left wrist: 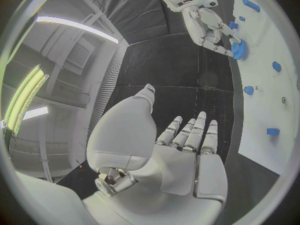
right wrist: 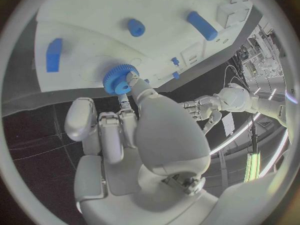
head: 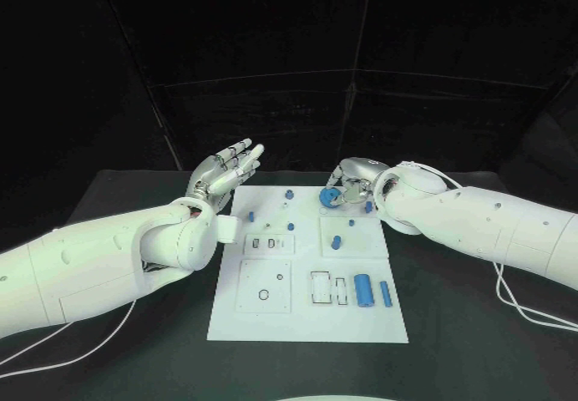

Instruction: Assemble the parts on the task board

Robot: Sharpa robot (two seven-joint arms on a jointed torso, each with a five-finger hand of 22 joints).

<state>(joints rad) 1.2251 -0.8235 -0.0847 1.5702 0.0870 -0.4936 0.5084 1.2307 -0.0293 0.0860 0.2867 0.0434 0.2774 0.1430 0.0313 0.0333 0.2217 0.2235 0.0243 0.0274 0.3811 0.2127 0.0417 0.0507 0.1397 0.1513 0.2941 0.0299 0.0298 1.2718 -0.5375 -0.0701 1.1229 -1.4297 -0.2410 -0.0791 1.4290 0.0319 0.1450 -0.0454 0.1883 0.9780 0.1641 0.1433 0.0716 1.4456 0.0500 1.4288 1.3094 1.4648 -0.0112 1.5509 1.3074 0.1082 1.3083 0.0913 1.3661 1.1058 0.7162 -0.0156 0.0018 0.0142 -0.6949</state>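
The white task board [head: 307, 322] lies in the middle of the black table. My right hand [head: 353, 185] is at the board's far right corner, where its thumb and a finger pinch a blue gear [head: 327, 196] by the rim. In the right wrist view the gear [right wrist: 119, 78] is held above the board's surface [right wrist: 94, 15] with a fingertip [right wrist: 132, 78] on it. My left hand [head: 225, 171] is raised off the board's far left corner, palm turned inward, fingers apart and holding nothing. The left wrist view shows the right hand [left wrist: 209, 27] and the gear [left wrist: 238, 49].
A thick blue cylinder [head: 362, 290] and a thinner blue bar [head: 386, 293] lie at the board's near right. Small blue pieces [head: 336, 243] stand around its middle and far part. Cutout plates [head: 265, 292] sit near left. Cables [head: 530, 309] trail on the table's right side.
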